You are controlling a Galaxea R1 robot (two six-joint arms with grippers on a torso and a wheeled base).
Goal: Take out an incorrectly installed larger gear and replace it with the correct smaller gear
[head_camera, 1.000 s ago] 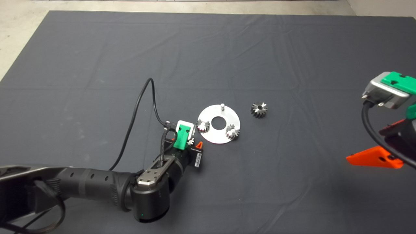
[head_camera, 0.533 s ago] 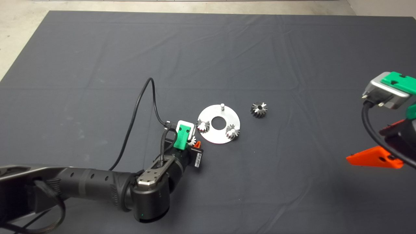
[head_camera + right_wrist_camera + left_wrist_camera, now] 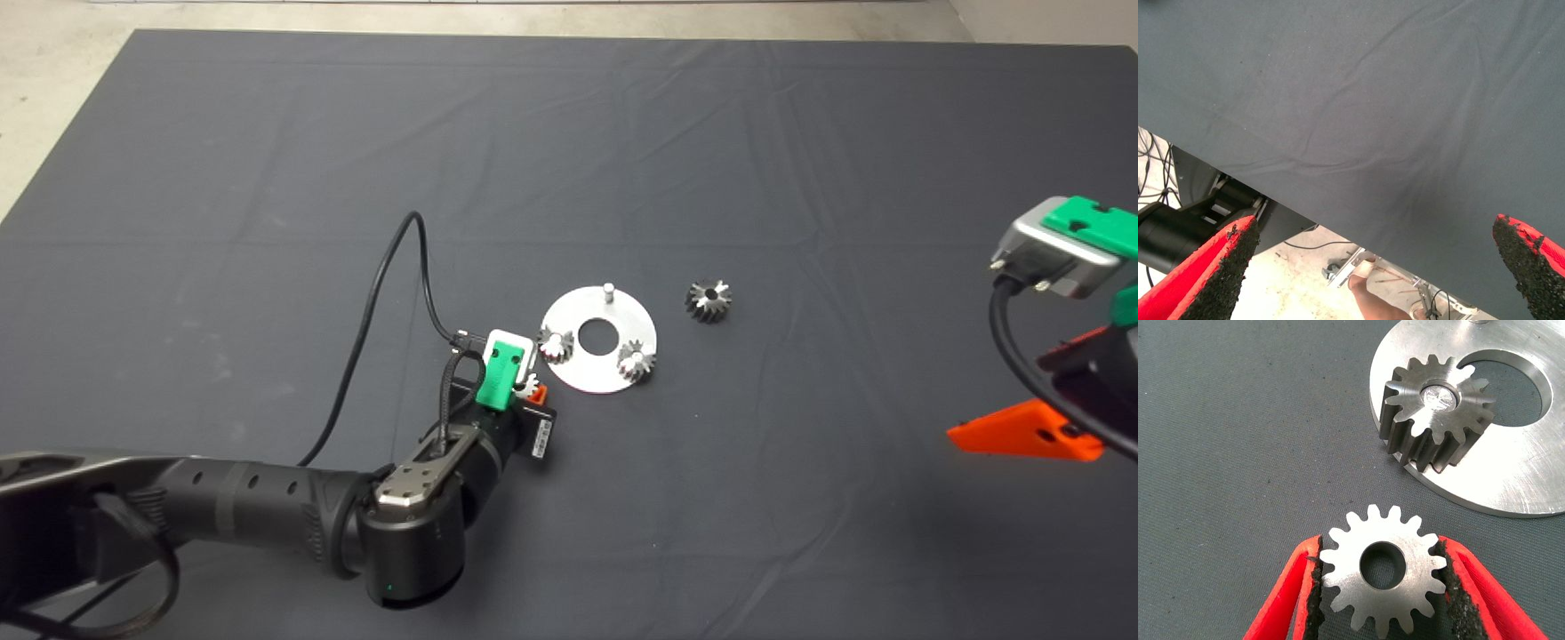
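The smaller gear [image 3: 1381,577], bright silver with a round hole, lies flat on the mat between my left gripper's [image 3: 1381,553] black pads, which touch its teeth on both sides. From above, this gripper [image 3: 531,389] sits just left of the round silver plate [image 3: 582,373], and the gear [image 3: 531,383] shows only in part. The plate [image 3: 1518,480] carries two small gears [image 3: 556,345] [image 3: 637,360] on pegs and one bare peg [image 3: 608,289]. The larger gear [image 3: 709,300], dark grey, lies on the mat to the plate's right. My right gripper [image 3: 1040,391] waits open at the right edge.
The left arm's black cable [image 3: 391,284] loops over the mat left of the plate. The right wrist view shows the mat's edge [image 3: 1305,220] with floor, equipment and part of a person's leg [image 3: 1368,293] beyond it.
My left gripper's fingers have closed in on the smaller gear; the red fingertip beside it has moved inward. The right arm, the plate and the larger gear have not moved.
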